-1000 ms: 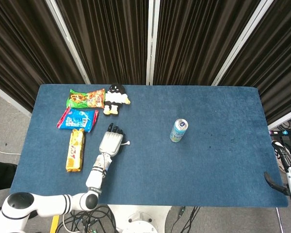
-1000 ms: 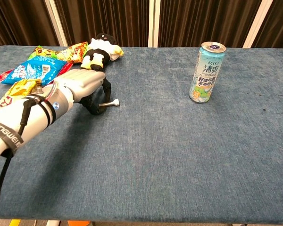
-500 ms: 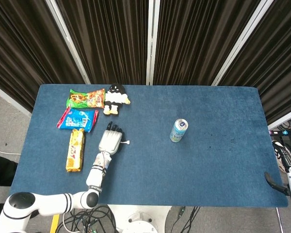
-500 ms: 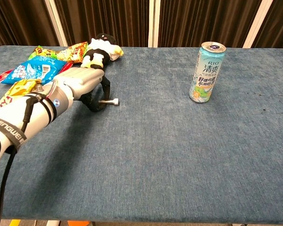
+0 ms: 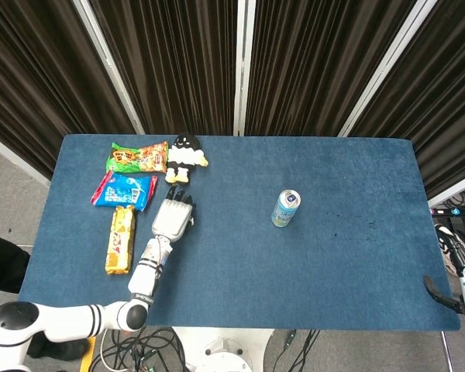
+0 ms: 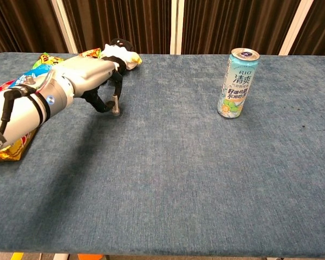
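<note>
Blue felt worktop (image 5: 333, 271) fills both views, dark pleated curtains behind it.

Counts: one drink can, three snack packets, one plush toy, one bolt, two hands.

Nearest, right hand (image 5: 459, 260) sits off the worktop's right edge, head view only; too small and cut off to tell how its fingers lie.

Left hand (image 5: 173, 216) hovers palm-down over the left part of the worktop, forearm running back to the near-left corner. Chest view: fingers (image 6: 114, 100) curled downward, narrow, holding a small silver bolt, tips near the cloth; contact unclear.

Yellow snack bar packet (image 5: 121, 239) lies lengthwise just left of the left forearm. Further back, blue snack packet (image 5: 125, 190), left of the hand. Behind that, green-and-orange chip packet (image 5: 137, 157), near the far-left corner.

Plush toy (image 5: 184, 157): black and white with yellow patches, lying flat, just beyond the left fingertips, right beside the chip packet. In the chest view the hand partly covers it (image 6: 123, 54); touching or not, can't tell.

Drink can (image 6: 238, 83): tall, slim, upright, pale teal with "RIO" lettering and a green fruit print, silver top with the tab. Stands alone right of centre, well apart from both hands and the snacks.
</note>
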Motion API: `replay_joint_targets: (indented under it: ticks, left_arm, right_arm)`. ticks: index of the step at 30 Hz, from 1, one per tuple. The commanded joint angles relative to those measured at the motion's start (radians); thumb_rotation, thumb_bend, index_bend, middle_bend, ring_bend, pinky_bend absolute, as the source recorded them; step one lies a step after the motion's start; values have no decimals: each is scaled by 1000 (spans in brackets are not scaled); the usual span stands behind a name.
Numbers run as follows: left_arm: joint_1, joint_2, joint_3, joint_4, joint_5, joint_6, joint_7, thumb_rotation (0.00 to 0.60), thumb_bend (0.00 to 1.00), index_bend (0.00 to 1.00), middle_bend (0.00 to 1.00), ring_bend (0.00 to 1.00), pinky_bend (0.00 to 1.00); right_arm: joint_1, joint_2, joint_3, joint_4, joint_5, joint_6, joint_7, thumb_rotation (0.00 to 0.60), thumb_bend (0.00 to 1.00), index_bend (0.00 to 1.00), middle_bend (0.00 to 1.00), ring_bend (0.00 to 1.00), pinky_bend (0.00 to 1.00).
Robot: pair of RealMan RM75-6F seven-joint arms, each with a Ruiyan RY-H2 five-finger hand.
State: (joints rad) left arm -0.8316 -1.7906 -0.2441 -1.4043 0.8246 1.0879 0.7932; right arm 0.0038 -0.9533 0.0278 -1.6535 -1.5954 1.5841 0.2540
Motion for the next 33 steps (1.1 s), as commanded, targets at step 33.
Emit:
replay_joint_targets:
  ticks: [33]
  left_arm:
    - [4,8,42,-18,-9,12,-27,600,413,369,231,100,0]
  right_arm:
    - [2,0,3,0,1,-5,2,600,242,94,160,0,0]
